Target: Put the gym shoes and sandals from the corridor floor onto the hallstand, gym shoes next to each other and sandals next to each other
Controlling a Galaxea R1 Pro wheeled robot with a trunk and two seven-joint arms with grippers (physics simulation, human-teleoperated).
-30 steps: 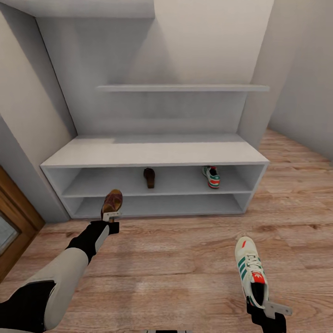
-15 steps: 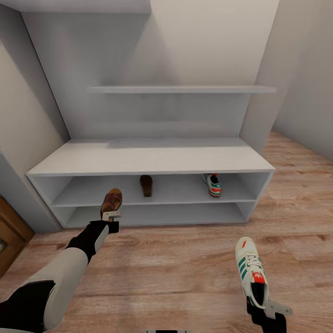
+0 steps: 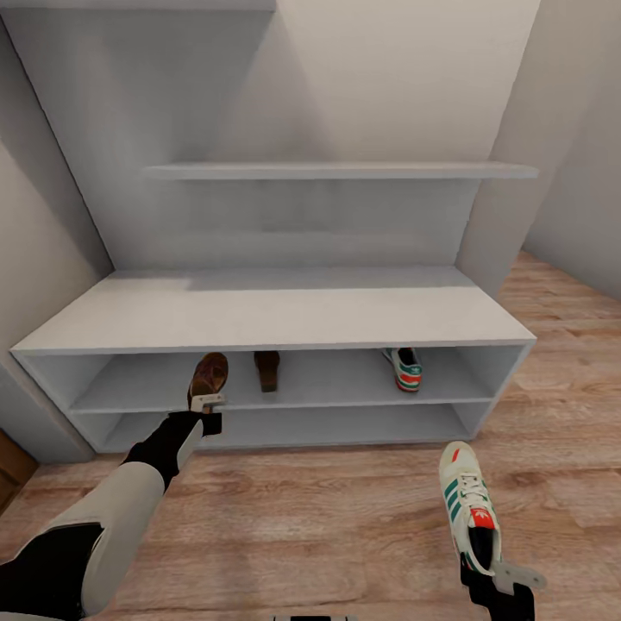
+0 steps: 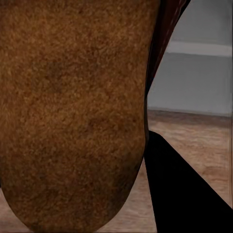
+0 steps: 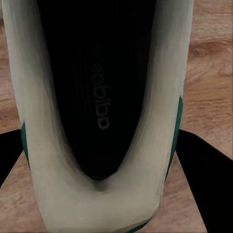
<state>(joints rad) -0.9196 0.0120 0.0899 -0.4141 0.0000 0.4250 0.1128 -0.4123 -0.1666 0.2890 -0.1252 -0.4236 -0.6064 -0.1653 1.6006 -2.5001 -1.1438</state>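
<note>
The pale grey hallstand [image 3: 276, 315] stands ahead against the wall. On its upper shelf row rest one brown sandal [image 3: 266, 369] near the middle and one gym shoe [image 3: 404, 367] toward the right. My left gripper [image 3: 207, 402] is shut on the second sandal [image 3: 209, 377], held in the air just in front of the shelf edge; its brown sole [image 4: 73, 111] looms close in the left wrist view. My right gripper [image 3: 493, 576] is shut on the heel of the second gym shoe [image 3: 466, 503], held over the corridor floor [image 3: 328, 517]; its dark inside [image 5: 102, 87] faces the right wrist camera.
A floating wall shelf [image 3: 336, 171] hangs above the bench top. Grey walls close in at left and right. The lower shelf row [image 3: 293, 426] holds nothing. A brown door corner [image 3: 10, 470] shows at far left.
The view has moved closer to the hallstand and shifted, so the rack looks larger. Both arms keep their shoes in the same hold.
</note>
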